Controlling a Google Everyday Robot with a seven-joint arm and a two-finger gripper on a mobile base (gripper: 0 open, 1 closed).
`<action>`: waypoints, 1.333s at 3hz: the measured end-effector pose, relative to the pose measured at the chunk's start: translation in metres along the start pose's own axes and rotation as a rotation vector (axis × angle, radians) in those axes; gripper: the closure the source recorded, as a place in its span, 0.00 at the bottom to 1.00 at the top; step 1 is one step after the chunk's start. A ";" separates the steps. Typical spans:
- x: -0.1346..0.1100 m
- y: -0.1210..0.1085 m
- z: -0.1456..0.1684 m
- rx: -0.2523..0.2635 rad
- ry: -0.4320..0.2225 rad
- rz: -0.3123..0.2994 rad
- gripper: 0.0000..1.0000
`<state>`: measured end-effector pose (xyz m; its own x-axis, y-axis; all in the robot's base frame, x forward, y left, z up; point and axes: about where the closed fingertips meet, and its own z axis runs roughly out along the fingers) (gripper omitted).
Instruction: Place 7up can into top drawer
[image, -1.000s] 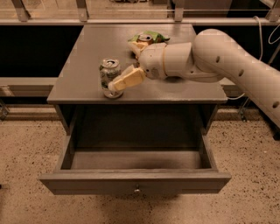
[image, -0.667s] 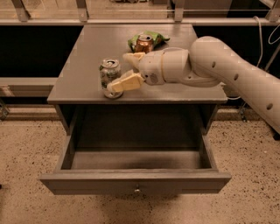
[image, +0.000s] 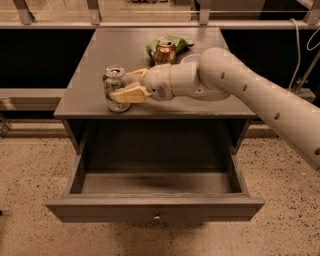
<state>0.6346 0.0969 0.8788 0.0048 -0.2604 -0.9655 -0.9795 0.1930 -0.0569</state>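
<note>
The 7up can (image: 113, 84), silver-white with a silver top, stands upright near the front left edge of the grey table (image: 95, 55). My gripper (image: 120, 86) reaches in from the right. It is open, with one cream finger behind the can and the other finger (image: 128, 95) in front of it, so the can's right side sits between them. The top drawer (image: 155, 208) is pulled out wide below the table. Its inside is bare and a small round knob (image: 157, 217) is on its front.
An orange-copper can (image: 163, 51) stands in front of a green packet (image: 175, 42) at the back middle of the table, just behind my arm (image: 250, 92). A dark railing and glass run behind the table. Speckled floor surrounds the drawer.
My gripper has moved left along the table top, so its fingers now straddle the 7up can. The can has moved a little left too, but the drawer has not moved.
</note>
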 end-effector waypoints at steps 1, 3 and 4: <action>-0.002 0.003 0.012 -0.049 -0.049 0.014 0.76; -0.046 0.026 0.007 -0.189 -0.143 -0.120 1.00; -0.051 0.064 -0.030 -0.276 -0.001 -0.183 1.00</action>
<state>0.5660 0.0944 0.9325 0.1855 -0.2658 -0.9460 -0.9800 -0.1201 -0.1584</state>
